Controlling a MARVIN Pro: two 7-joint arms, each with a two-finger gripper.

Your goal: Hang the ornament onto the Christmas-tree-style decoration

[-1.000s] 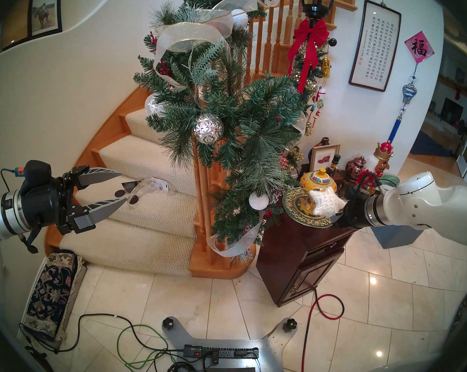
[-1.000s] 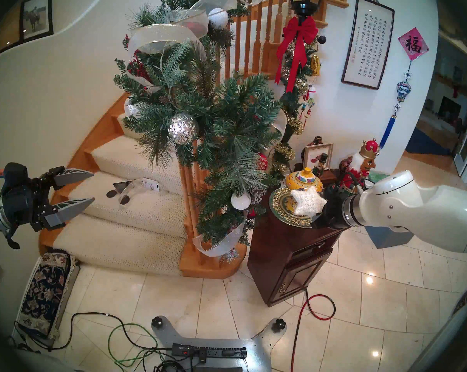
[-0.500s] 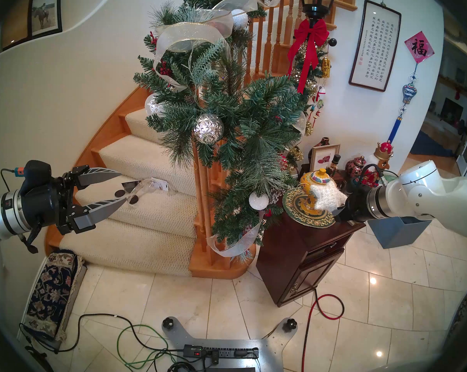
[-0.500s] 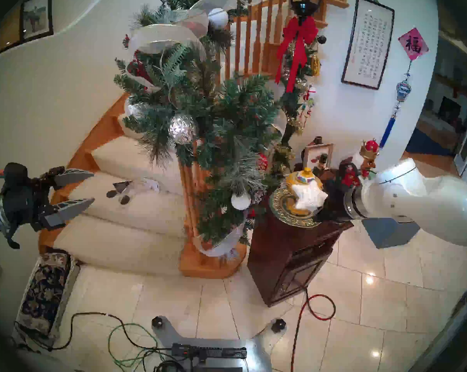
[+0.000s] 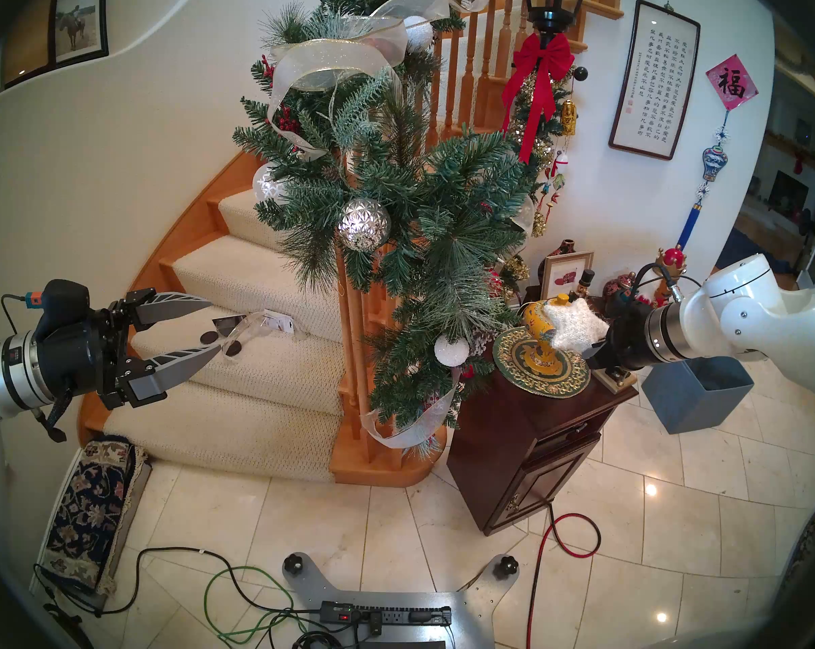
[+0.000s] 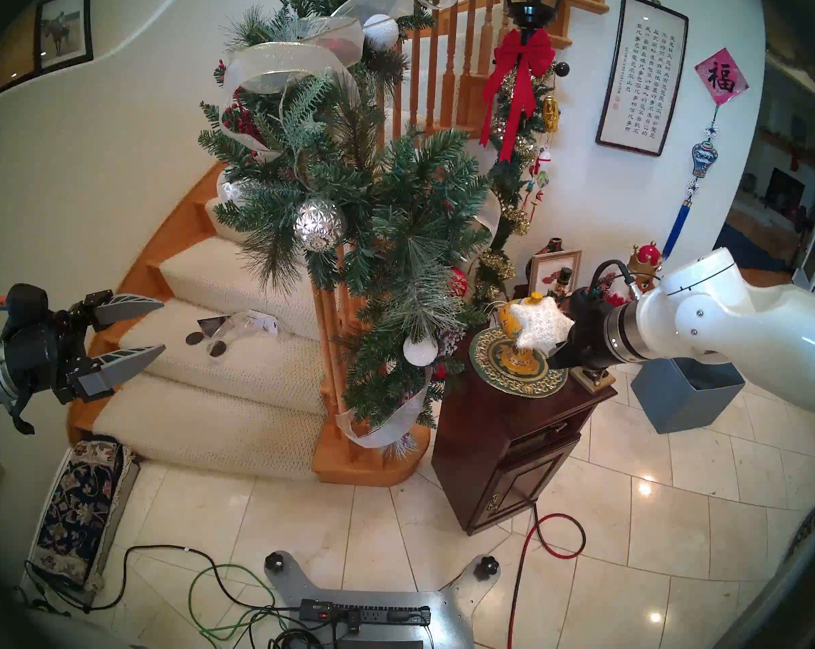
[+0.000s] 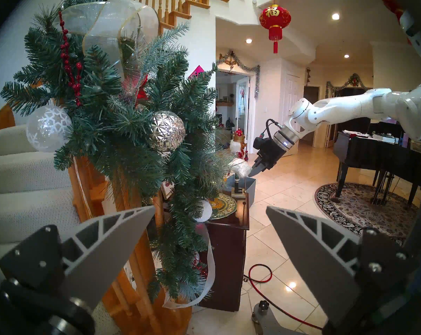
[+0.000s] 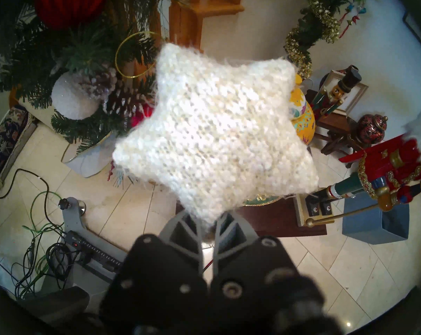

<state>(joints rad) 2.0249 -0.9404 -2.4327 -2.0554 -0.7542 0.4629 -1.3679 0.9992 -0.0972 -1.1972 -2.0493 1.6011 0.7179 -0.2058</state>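
The garland (image 5: pixel 396 203) fills the upper middle of the head view, draped down the stair rail, its lower boughs ending just left of the dark cabinet (image 5: pixel 527 451). At right centre the right gripper (image 5: pixel 592 353) is clamped on one point of the white star (image 5: pixel 572 327), held clear above the round gold-green mat (image 5: pixel 569 381). In the right wrist view the gold loop (image 8: pixel 132 54) stands open at upper left, against the needles. Done well, the star travels loop-first toward a stiff, bare bough tip, avoiding the white ball (image 5: pixel 451 349). The left gripper (image 5: pixel 211 325), far left, hangs apart and empty.
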